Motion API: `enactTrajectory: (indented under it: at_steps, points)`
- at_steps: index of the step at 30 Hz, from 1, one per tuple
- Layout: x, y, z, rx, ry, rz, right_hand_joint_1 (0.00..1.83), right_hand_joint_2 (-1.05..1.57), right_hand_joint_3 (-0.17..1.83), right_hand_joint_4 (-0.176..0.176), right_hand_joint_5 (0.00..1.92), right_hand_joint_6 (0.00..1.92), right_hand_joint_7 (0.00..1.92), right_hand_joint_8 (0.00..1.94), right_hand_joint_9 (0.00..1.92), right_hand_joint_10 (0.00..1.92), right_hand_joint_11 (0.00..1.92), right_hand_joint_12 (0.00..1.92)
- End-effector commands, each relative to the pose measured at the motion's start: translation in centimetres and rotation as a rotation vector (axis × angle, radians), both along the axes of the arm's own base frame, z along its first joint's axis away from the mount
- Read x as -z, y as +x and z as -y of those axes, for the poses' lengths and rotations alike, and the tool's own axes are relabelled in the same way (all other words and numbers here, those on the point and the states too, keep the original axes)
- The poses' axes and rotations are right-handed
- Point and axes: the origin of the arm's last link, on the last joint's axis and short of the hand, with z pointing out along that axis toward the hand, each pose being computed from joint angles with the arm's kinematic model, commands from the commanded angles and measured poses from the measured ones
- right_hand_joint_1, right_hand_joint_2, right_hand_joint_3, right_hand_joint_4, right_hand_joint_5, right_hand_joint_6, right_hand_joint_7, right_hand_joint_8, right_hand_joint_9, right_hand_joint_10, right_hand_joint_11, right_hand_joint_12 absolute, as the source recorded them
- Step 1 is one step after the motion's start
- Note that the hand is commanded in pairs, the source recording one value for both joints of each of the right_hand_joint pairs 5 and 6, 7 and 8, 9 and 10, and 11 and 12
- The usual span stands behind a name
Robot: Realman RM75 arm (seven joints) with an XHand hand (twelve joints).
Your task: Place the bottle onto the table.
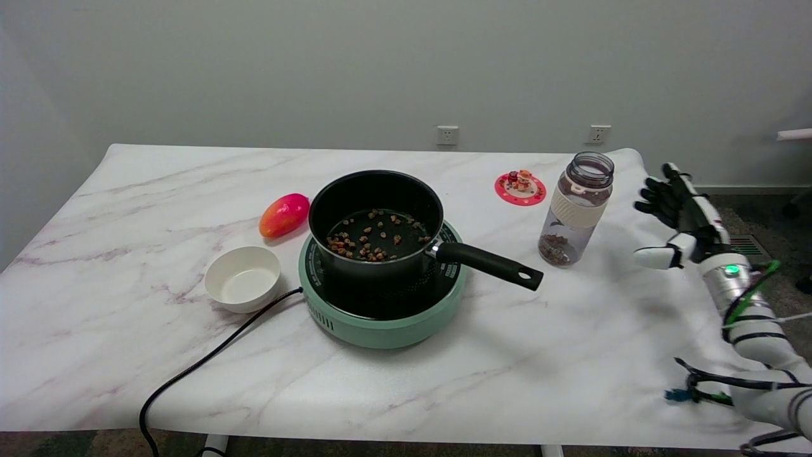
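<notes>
As the bottle stands upright on the table, my hand is spread and empty beside it, so I judge only pulling away is left.

no readable text is showing anywhere. the green cooker is carrying pale printing on its black top ring beside the pot's handle, but it is staying too small and blurred to make out. the red disc near the far edge is showing only a pattern and small figures, no letters that can be read. the bottle is wearing a plain white band with no legible marking.
</notes>
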Motion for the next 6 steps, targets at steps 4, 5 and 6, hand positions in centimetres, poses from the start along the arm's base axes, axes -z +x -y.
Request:
enactTrajectory:
  at_steps: [4,5,6]
  points:
    - [-11.9,6.2,-13.6,0.071,-0.476,-0.273,1.36,-0.54,1.04,0.0,0.06,0.06,0.36,0.36,0.37,0.37,0.5,0.5]
    - [-11.9,6.4,-13.7,0.083,-0.493,-0.31,1.35,-0.51,1.05,0.0,0.08,0.08,0.38,0.38,0.39,0.39,0.51,0.51]
    - [-11.8,6.4,-13.8,0.107,-0.508,-0.358,1.35,-0.49,1.05,0.0,0.09,0.09,0.39,0.39,0.39,0.39,0.51,0.51]
